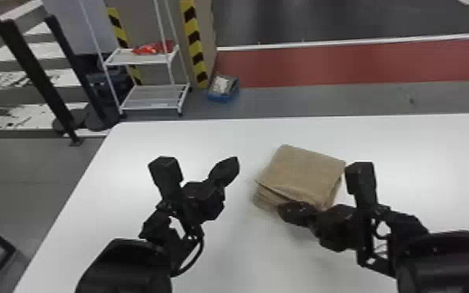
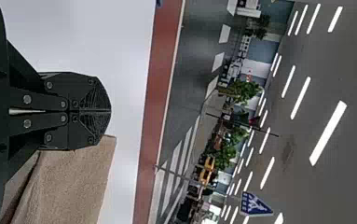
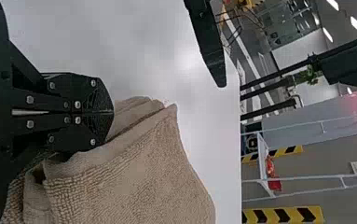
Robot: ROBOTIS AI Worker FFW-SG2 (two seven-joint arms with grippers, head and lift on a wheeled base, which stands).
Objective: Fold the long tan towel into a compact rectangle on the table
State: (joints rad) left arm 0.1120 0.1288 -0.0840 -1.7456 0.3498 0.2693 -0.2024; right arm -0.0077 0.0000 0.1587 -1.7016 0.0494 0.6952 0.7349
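White table (image 1: 120, 179), one, beneath both pairs of fingers. White rack (image 1: 152, 97), beyond it, well ahead of the left fingers. Tan towel (image 1: 307, 171), one, folded, on the table, ahead of the right fingertips and rightward of the left ones; head view gives its squarish top, right wrist view the ribbed pile and creased layers. Right gripper (image 1: 281, 210), fingers closed together at the towel's near edge, nothing seen between them; whether they touch cloth cannot be told. Left gripper (image 1: 235, 161), fingers likewise together, empty.
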